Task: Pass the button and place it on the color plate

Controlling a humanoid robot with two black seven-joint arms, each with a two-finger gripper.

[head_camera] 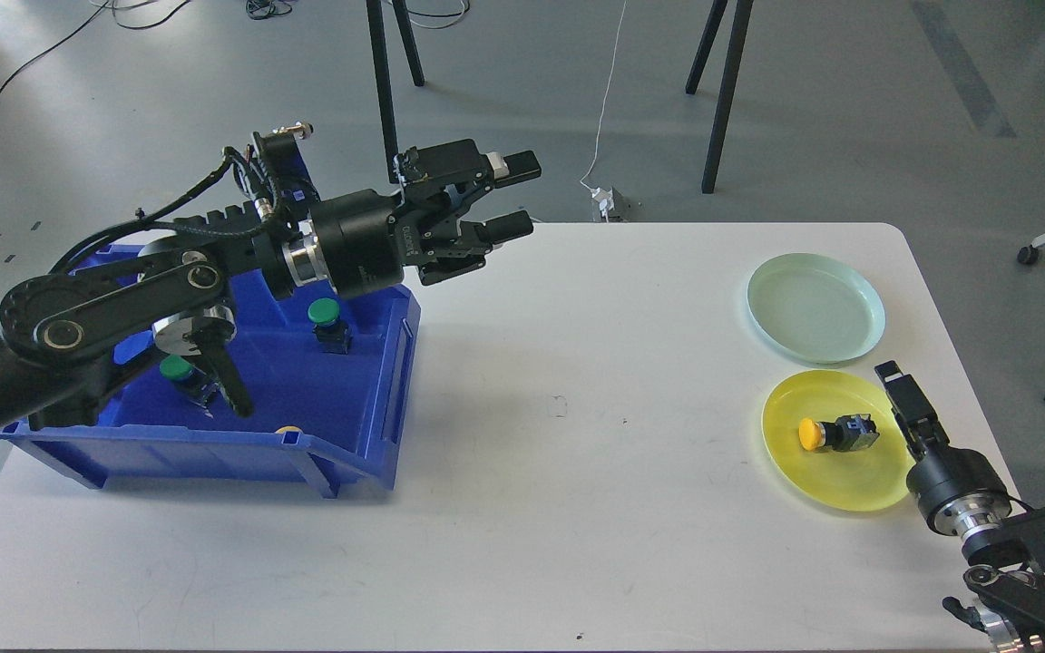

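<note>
The yellow button (835, 433) lies on its side inside the yellow plate (858, 485), cap pointing away from the right pincer, a little short of the plate's middle on that side and free of any grip; taking the yellow plate as landmark, the pale green plate (815, 308) sits just beyond it and holds nothing, and the right pincer (903, 406) stands just past the plate's right rim, apart from the button; seen end-on and dark, its fingers cannot be told apart, so I cannot tell how far it gapes, only that it carries nothing.

The risks, as I judge them: tipped over, the button may roll on its round cap toward the rim if the plate is nudged; the right forearm hangs close above the plate's near-right edge, so a low drag there could shove or tilt the plate; a careless sweep could also knock the green plate.

Far from the yellow plate, across the tabletop (577, 508), the left pincer (512, 193) hovers beyond the blue bin (341, 458), fingers spread apart and empty, arm stretched level over the bin; two green buttons (324, 313) stand inside; another yellow cap peeks at the bin's front wall.
</note>
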